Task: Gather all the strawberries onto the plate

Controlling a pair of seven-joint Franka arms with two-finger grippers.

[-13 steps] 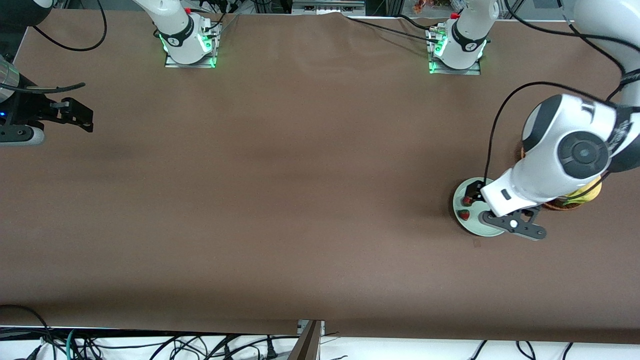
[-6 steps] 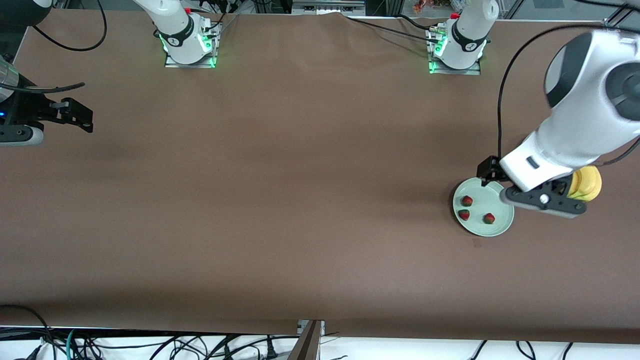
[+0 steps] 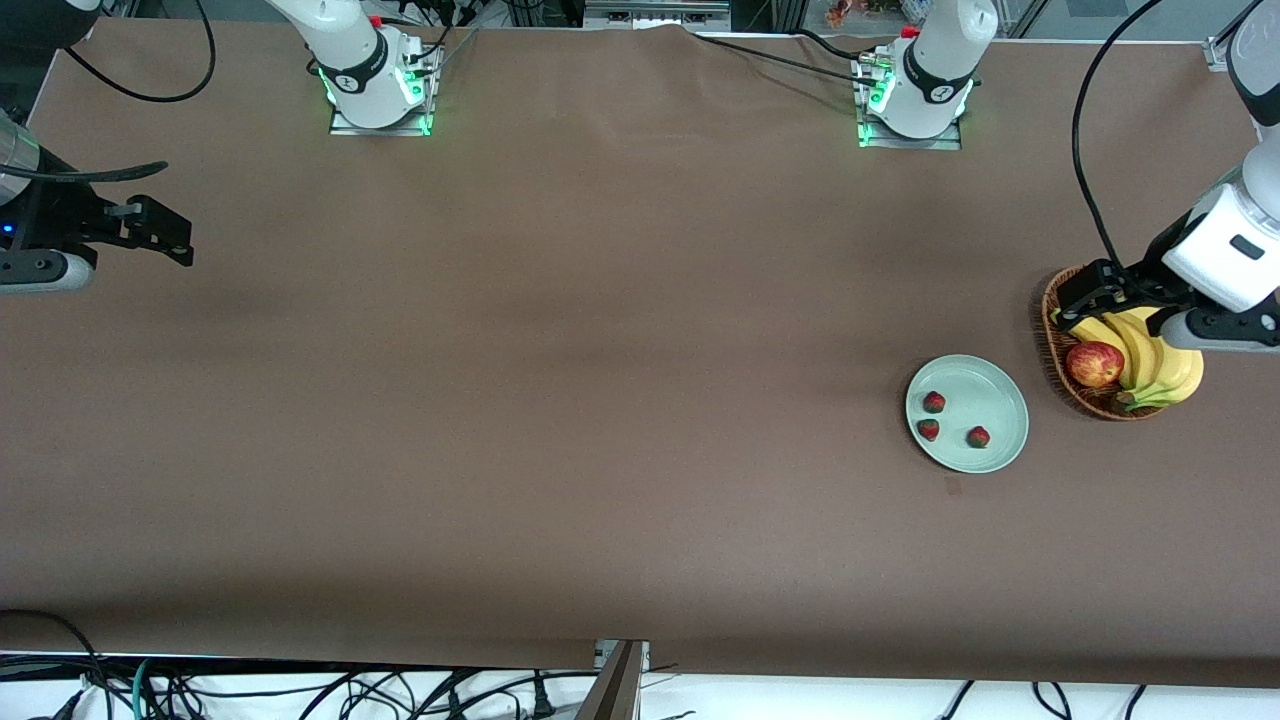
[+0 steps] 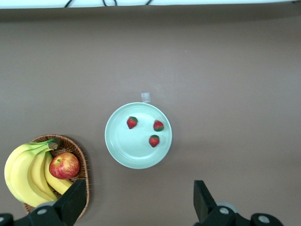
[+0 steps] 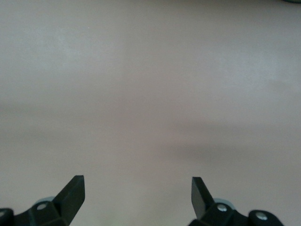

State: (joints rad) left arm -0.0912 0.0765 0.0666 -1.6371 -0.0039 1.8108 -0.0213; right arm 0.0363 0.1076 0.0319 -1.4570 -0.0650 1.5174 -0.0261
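All three tiny red strawberries (image 3: 934,402) lay in the round pale mint-green plate (image 3: 1000,450), beside the brown wicker basket (image 3: 1050,345); the left gripper (image 4: 136,207) hung spread and empty over that basket (nothing seemed left to fetch); the right gripper (image 5: 136,197) waited, parted, over the table's right-arm end

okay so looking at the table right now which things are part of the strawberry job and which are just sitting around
Part of the job:
strawberries, all three on the plate
plate
left gripper, open, up over the basket
right gripper, open, waiting at the right arm's end of the table

Just lying about:
basket
apple
bananas
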